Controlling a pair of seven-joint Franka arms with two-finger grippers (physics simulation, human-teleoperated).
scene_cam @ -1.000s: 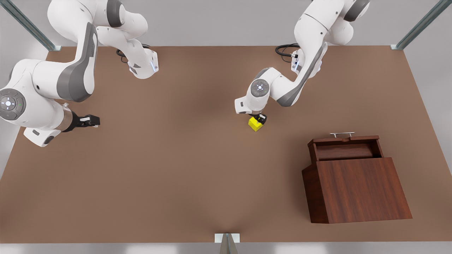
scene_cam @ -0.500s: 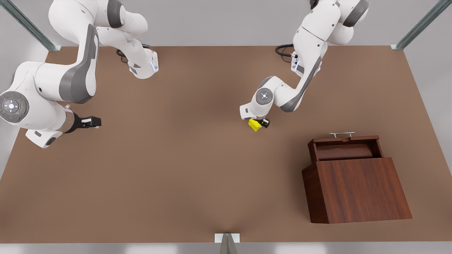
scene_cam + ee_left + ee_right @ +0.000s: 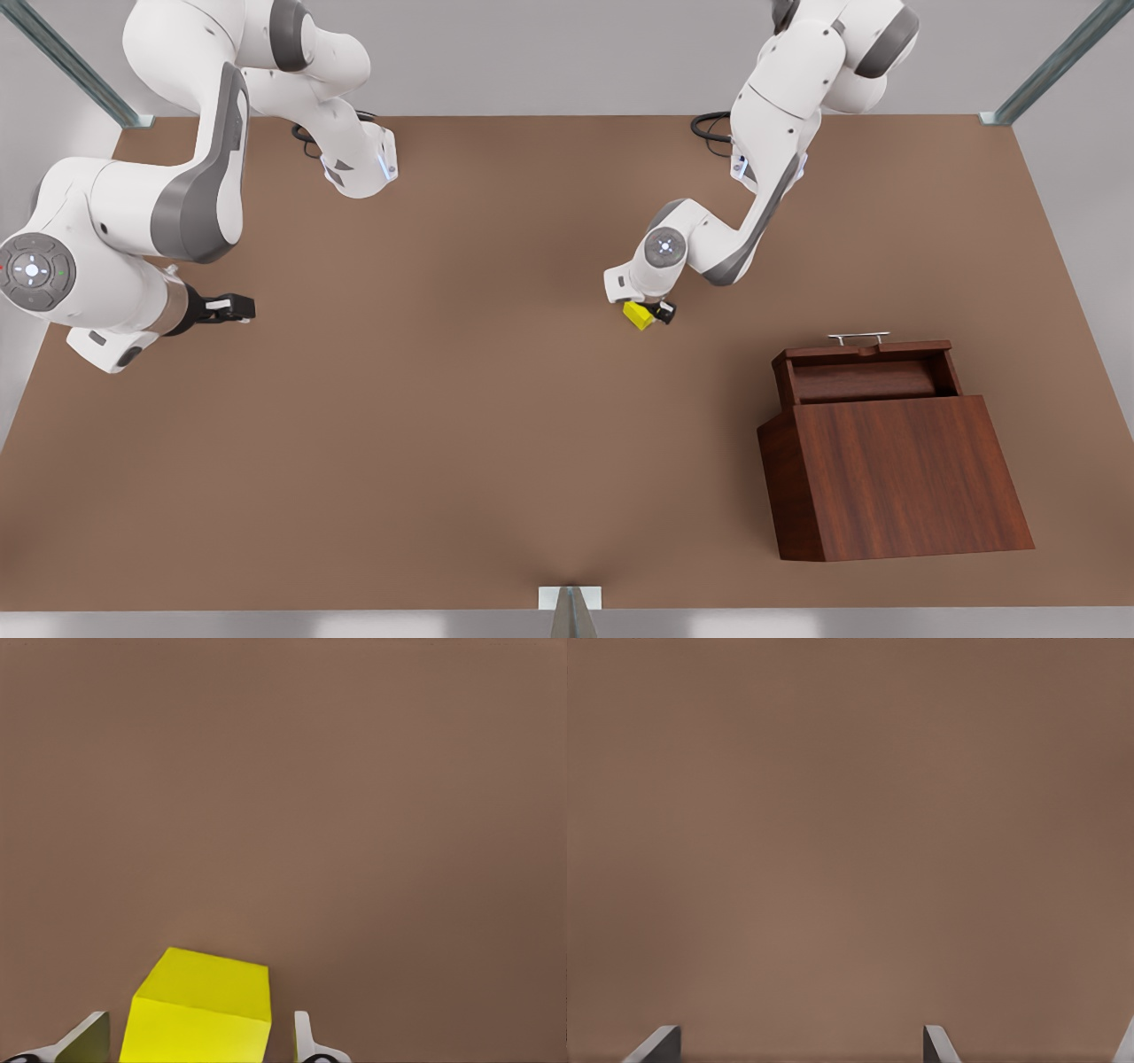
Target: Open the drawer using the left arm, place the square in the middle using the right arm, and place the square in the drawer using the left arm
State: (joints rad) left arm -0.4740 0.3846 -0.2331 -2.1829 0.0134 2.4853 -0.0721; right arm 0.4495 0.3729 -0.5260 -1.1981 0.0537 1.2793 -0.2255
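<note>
Now the left gripper (image 3: 653, 310) has its fingers (image 3: 303, 1038) straddling the square (image 3: 638, 315) mid-worktop (image 3: 443, 443) but not visibly clamped — centre, close squarely, then lift toward the open drawer (image 3: 864, 377) — right gripper (image 3: 232, 307) waits, fingers wide, empty.

The square's (image 3: 199, 1010) lower part is cut off at the frame edge, as are both finger (image 3: 84, 1041) bases.

Simulated robot lab cell: bare brown tabletop (image 3: 443, 443), grey walls, metal frame struts (image 3: 71, 66) at corners, two bench-mounted Franka arms.
</note>
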